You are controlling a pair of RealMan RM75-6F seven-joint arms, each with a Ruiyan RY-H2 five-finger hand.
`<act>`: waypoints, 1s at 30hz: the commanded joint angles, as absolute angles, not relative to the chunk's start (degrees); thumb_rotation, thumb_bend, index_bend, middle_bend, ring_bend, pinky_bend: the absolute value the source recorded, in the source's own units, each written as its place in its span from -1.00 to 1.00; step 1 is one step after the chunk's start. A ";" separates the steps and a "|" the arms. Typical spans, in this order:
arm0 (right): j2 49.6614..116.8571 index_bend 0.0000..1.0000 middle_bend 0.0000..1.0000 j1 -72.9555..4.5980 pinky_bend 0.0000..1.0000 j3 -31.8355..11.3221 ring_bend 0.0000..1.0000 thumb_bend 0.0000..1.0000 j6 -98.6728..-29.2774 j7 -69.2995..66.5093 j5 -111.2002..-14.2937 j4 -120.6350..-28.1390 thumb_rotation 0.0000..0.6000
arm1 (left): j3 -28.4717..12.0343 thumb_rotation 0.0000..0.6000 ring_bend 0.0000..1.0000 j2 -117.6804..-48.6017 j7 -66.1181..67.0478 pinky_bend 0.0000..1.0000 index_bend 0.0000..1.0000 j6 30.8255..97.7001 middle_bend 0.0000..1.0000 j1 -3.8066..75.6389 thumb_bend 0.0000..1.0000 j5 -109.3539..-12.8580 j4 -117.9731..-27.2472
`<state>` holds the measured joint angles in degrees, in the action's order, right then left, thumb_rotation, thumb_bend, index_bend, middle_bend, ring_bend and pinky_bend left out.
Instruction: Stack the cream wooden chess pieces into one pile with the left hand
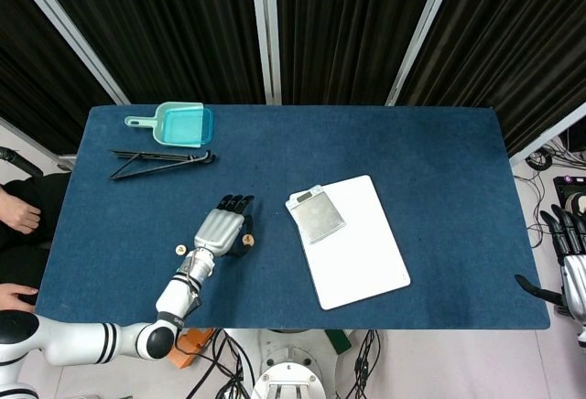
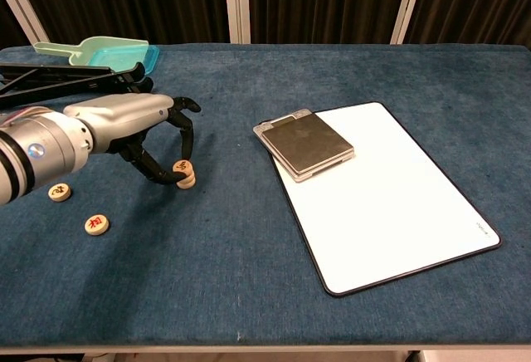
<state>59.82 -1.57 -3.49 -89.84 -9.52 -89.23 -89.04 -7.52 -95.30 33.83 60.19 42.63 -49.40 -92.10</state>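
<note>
Left robot hand (image 2: pixel 137 129) pinching top cream round wooden chess piece (image 2: pixel 182 167) on a 2-piece pile (image 2: pixel 184 175), frame centre-left on blue bench (image 2: pixel 249 237). Two loose cream pieces (image 2: pixel 60 191) lower left. Right robot hand (image 1: pixel 569 271) off bench at right edge, fingers apart, holding nothing.

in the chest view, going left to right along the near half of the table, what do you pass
Chess piece → second chess piece → left hand pinching the top of the small stack → scale → white board
</note>
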 commanded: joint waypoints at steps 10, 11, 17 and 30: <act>59.73 -1.00 -0.91 -1.52 -0.91 -3.45 -1.00 -0.62 -89.85 -9.42 -89.25 -89.17 1.00 | -7.30 1.00 -1.00 -95.50 33.22 -1.00 -0.20 60.61 -0.96 42.44 -0.51 -49.79 -91.84; 59.73 -1.00 -0.91 -1.51 -0.91 -3.45 -1.00 -0.62 -89.86 -9.41 -89.24 -89.18 1.00 | -7.34 1.00 -1.00 -95.36 32.88 -1.00 -0.23 60.75 -0.97 42.31 -0.52 -50.02 -92.06; 59.48 -1.00 -0.91 -1.62 -0.91 -3.59 -1.00 -0.62 -89.90 -9.42 -89.31 -89.39 1.00 | -7.13 1.00 -1.00 -91.86 29.66 -1.00 -0.31 63.74 -0.98 39.95 -0.54 -53.55 -95.35; 59.47 -1.00 -0.91 -2.24 -0.91 -3.57 -1.00 -0.62 -89.64 -8.23 -90.19 -90.09 1.00 | 0.33 1.00 -1.00 -83.61 23.20 -1.00 -0.22 67.13 -0.97 31.02 -0.53 -59.34 -94.70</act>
<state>59.50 -2.24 -3.55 -89.59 -8.28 -90.16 -90.03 -0.19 -83.89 23.73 66.90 31.59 -58.78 -95.14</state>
